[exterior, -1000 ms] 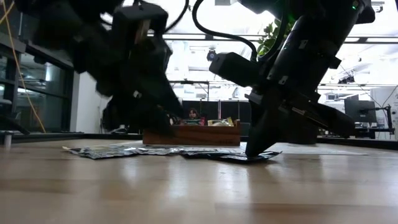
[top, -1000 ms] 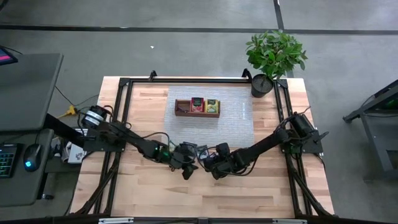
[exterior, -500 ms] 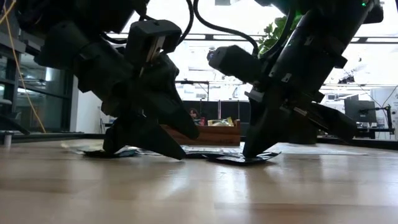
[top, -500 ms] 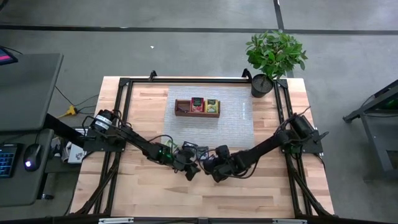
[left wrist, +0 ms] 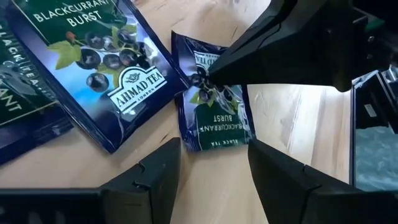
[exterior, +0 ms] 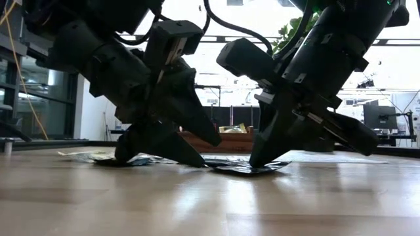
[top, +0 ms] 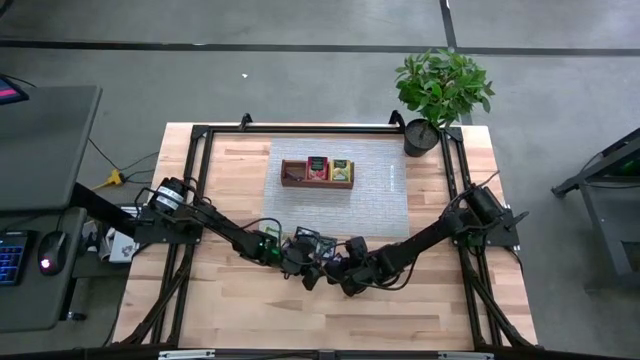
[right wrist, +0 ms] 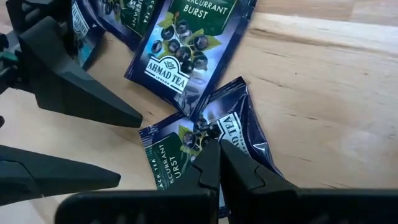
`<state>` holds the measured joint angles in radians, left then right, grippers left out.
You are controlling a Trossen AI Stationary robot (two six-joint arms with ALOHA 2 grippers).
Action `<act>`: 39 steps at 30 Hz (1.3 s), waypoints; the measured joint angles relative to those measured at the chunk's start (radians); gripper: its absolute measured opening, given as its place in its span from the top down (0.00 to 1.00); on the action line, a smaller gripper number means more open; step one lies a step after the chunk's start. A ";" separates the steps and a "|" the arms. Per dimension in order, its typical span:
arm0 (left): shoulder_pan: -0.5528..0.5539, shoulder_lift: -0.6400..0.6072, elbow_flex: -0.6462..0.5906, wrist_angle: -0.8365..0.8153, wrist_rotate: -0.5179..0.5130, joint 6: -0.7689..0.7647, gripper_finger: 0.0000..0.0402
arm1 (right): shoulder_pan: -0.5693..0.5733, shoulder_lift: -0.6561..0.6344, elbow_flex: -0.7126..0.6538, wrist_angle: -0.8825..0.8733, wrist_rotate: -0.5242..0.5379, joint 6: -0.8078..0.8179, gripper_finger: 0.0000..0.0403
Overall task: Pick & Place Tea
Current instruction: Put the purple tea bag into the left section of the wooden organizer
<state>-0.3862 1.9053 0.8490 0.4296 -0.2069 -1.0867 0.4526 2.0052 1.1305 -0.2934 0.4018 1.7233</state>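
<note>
Several dark blue-black tea packets lie flat on the wood near the table's front centre. One small packet point(left wrist: 214, 121) point(right wrist: 186, 149) lies between my grippers. Another one point(left wrist: 106, 68) point(right wrist: 186, 43) lies beside it. My left gripper point(left wrist: 214, 171) point(top: 313, 273) is open and low at the table, one finger on either side of the small packet; I cannot tell whether it touches it. My right gripper point(right wrist: 217, 163) point(exterior: 257, 160) is shut, with its tips on that packet. Red and yellow-green packets stand in the brown wooden tray point(top: 290, 172). My right gripper presses its shut fingertips point(left wrist: 208, 74) down on the small packet's printed face point(right wrist: 200, 132), near the middle. The fingers slant down from the table's right side. The packet lies on the wood, its edge toward the right point(exterior: 281, 164) a little raised.
More dark packets point(exterior: 98, 159) lie on the wood to the left of my left gripper. A grey mat point(top: 380, 200) lies under and around the tray. A potted plant point(top: 440, 95) stands at the far right corner. The black frame rails point(top: 195, 190) run along both sides.
My left gripper has come down from above the table to its surface. It has gone a little toward the table's right edge, and its fingers now stand on either side of the small packet under my right gripper.
</note>
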 joint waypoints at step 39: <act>0.083 0.000 0.005 -0.017 0.242 0.160 0.54 | 0.006 0.000 0.001 0.038 -0.096 -0.270 1.00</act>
<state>-0.3035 1.9057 0.8541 0.4131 0.0347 -0.9270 0.4587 2.0053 1.1311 -0.2556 0.3059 1.4535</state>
